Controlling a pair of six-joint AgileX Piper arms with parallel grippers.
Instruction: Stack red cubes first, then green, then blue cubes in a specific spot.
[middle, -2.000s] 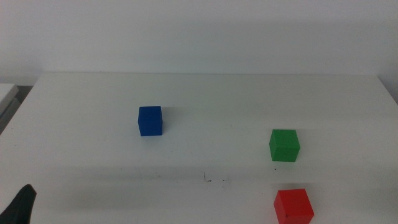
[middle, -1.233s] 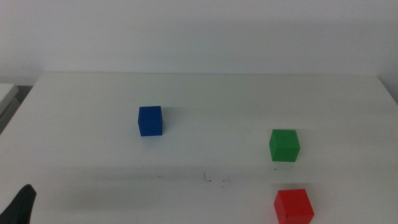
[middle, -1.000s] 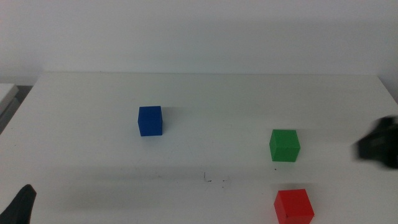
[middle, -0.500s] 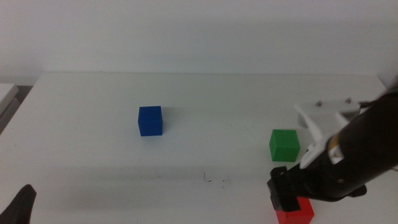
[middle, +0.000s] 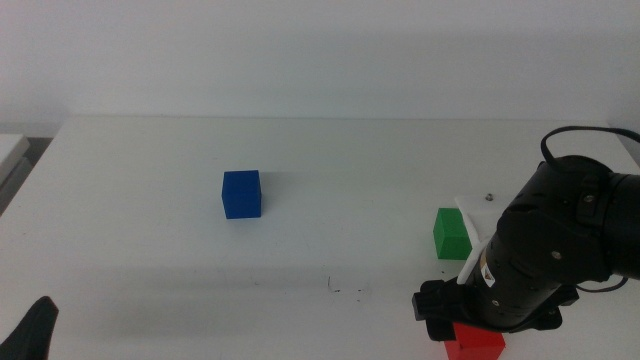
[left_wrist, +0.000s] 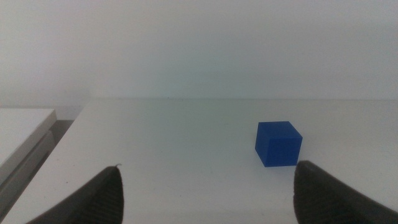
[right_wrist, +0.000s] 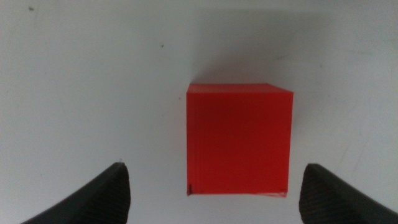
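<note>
The red cube (right_wrist: 239, 140) lies on the white table near its front right, and only its lower part (middle: 475, 343) shows in the middle view. My right gripper (right_wrist: 214, 168) hangs straight above it, open, with one jaw on each side and clear of the cube. My right arm (middle: 545, 255) covers part of the green cube (middle: 449, 234) just behind. The blue cube (middle: 241, 194) sits alone left of centre and is also in the left wrist view (left_wrist: 278, 143). My left gripper (left_wrist: 208, 167) waits open at the front left corner (middle: 35, 338). The specific spot has no mark that I can make out.
The white tabletop (middle: 330, 150) ends at a back edge against a pale wall. Small dark specks (middle: 345, 289) mark the surface near front centre. A pale ledge (left_wrist: 22, 134) lies beyond the table's left edge.
My right arm has come in from the right and settled over the red cube, hiding most of it and part of the green one. None of the cubes has moved, nor has the left gripper.
</note>
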